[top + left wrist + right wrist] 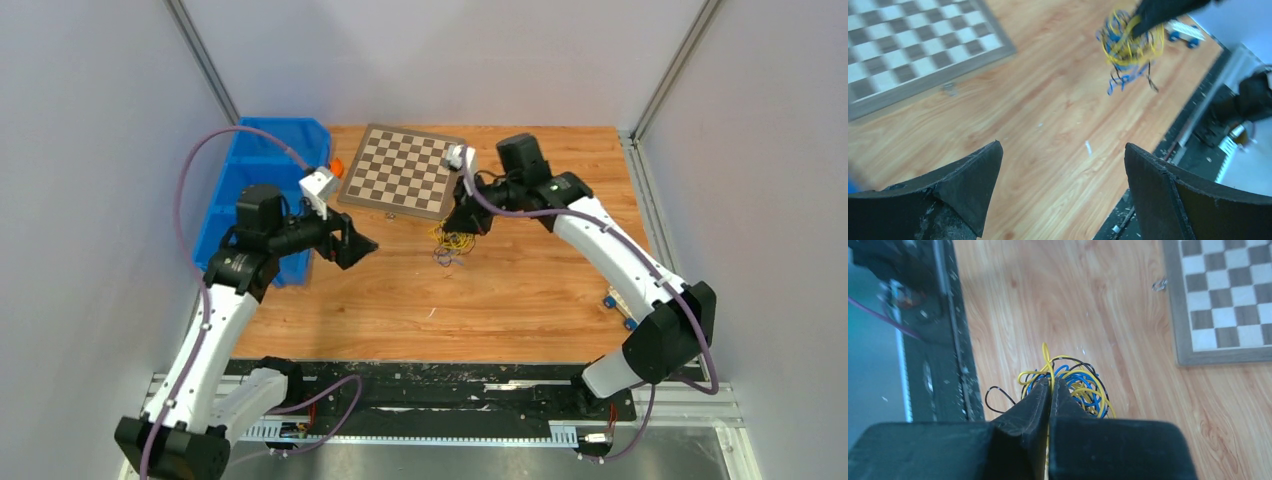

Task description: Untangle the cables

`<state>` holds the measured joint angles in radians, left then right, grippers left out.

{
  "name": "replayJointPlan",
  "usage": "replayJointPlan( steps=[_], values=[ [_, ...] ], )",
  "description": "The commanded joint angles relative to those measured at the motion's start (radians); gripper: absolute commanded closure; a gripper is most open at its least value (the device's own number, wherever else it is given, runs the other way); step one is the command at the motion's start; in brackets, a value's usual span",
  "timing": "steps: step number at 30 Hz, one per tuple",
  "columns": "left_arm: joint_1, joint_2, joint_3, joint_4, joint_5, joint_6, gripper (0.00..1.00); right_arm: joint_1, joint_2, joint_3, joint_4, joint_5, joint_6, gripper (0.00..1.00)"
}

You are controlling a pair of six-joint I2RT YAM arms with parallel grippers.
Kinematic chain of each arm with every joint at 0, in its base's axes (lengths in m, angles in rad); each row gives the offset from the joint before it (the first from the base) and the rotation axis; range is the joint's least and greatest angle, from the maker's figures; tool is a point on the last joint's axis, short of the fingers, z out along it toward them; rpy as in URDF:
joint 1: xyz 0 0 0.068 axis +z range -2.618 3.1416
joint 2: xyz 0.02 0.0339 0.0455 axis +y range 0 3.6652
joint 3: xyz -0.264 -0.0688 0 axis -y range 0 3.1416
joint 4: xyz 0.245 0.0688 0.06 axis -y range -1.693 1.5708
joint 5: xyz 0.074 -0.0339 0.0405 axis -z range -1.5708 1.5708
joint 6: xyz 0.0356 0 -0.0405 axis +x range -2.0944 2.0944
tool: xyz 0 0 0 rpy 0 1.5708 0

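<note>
The cables (452, 243) form one knotted wad of yellow, blue and black wire near the middle of the table (520, 290), just off the chessboard's (405, 170) near edge. The right gripper (1050, 382) is clenched on the top of the wad, with a yellow loop pinched between its jaws. The left gripper (1063, 150) is released and empty, well apart toward the table's left edge, beside the blue bin (260, 170). By my judgement the untangling has barely begun: no strand lies separate, so every wire is yet to be freed. No brand, label or writing can be read.
</note>
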<state>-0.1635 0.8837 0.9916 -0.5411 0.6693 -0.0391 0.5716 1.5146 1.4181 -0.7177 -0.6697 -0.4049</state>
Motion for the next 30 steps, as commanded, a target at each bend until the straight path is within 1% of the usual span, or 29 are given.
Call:
replayJointPlan(
  steps=[1, 2, 6, 9, 13, 14, 15, 16, 17, 18, 20, 22, 26, 28, 30],
  values=[
    [-0.134, 0.064, -0.028, 0.236, 0.108, -0.032, 0.0, -0.088, -0.031, 0.076, 0.027, -0.322, 0.167, 1.0],
    [-0.184, 0.09, -0.029, 0.285, 0.107, -0.036, 0.0, -0.094, -0.04, 0.077, 0.031, -0.341, 0.178, 1.0],
    [-0.339, 0.186, -0.002, 0.37, 0.053, -0.028, 0.0, -0.096, -0.06, 0.066, 0.042, -0.444, 0.213, 1.0],
    [-0.426, 0.26, 0.026, 0.413, 0.017, -0.057, 0.06, -0.096, -0.064, 0.047, 0.068, -0.496, 0.246, 1.0],
    [-0.505, 0.337, 0.039, 0.467, 0.022, -0.095, 0.17, -0.095, -0.081, 0.022, 0.093, -0.53, 0.261, 1.0],
    [-0.51, 0.345, 0.034, 0.502, 0.021, -0.115, 0.27, -0.096, -0.086, 0.017, 0.093, -0.531, 0.26, 1.0],
    [-0.513, 0.348, 0.021, 0.519, 0.012, -0.126, 0.34, -0.098, -0.09, 0.006, 0.095, -0.531, 0.259, 1.0],
    [-0.514, 0.348, 0.015, 0.548, 0.002, -0.145, 0.51, -0.104, -0.097, -0.003, 0.094, -0.53, 0.259, 1.0],
    [-0.512, 0.347, 0.007, 0.56, -0.016, -0.147, 0.62, -0.113, -0.104, -0.009, 0.095, -0.528, 0.259, 1.0],
    [-0.511, 0.339, 0.003, 0.559, -0.026, -0.146, 0.87, -0.128, -0.108, -0.016, 0.095, -0.52, 0.259, 1.0],
    [-0.502, 0.311, -0.022, 0.548, -0.026, -0.15, 0.99, -0.177, -0.116, -0.023, 0.096, -0.491, 0.259, 1.0],
    [-0.48, 0.273, -0.066, 0.546, -0.003, -0.156, 1.0, -0.25, -0.118, -0.023, 0.097, -0.455, 0.268, 1.0],
    [-0.419, 0.195, -0.143, 0.469, 0.002, -0.141, 1.0, -0.425, -0.112, -0.021, 0.101, -0.412, 0.303, 1.0],
    [-0.372, 0.166, -0.164, 0.445, 0.009, -0.139, 1.0, -0.502, -0.114, -0.028, 0.102, -0.412, 0.313, 1.0],
    [-0.3, 0.147, -0.17, 0.413, 0.023, -0.133, 1.0, -0.556, -0.122, -0.038, 0.101, -0.403, 0.316, 1.0]
  ],
)
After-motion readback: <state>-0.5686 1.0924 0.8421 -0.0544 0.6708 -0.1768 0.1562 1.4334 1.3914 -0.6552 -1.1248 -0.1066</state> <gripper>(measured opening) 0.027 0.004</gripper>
